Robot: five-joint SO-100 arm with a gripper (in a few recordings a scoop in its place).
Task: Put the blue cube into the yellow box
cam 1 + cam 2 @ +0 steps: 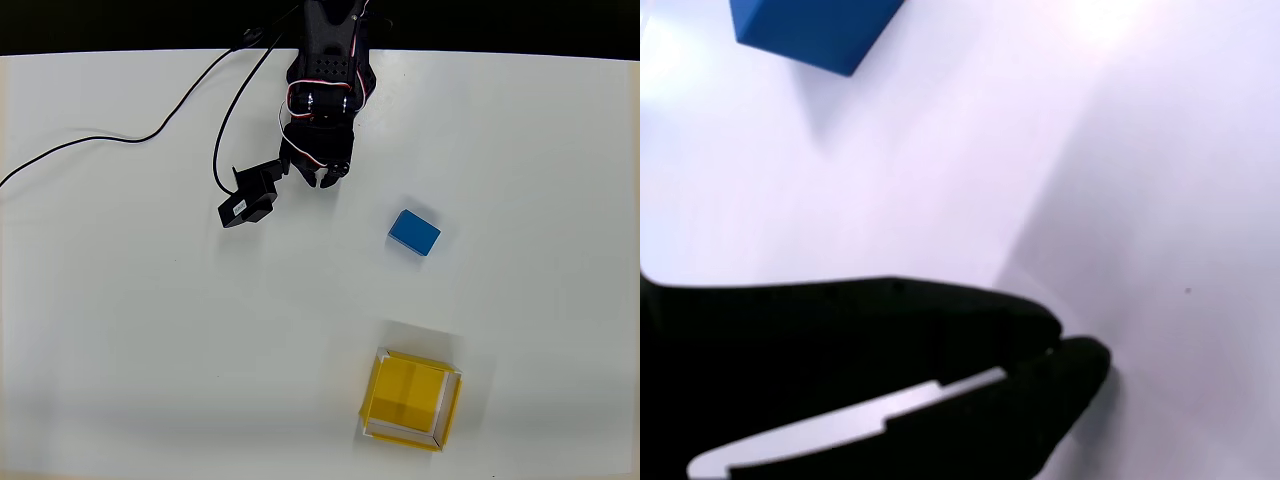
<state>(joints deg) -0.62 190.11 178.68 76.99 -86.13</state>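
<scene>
On the white table, the blue cube lies right of centre, turned at an angle. The yellow box stands open-topped near the front, below the cube, with nothing in it. My black gripper hangs at the back of the table, up and to the left of the cube and well apart from it. Its fingertips meet and hold nothing. In the wrist view the shut gripper is at the bottom, and a corner of the blue cube shows at the top left.
A black camera module juts out to the left of the gripper. A black cable trails across the back left of the table. The table's back edge runs just behind the arm's base.
</scene>
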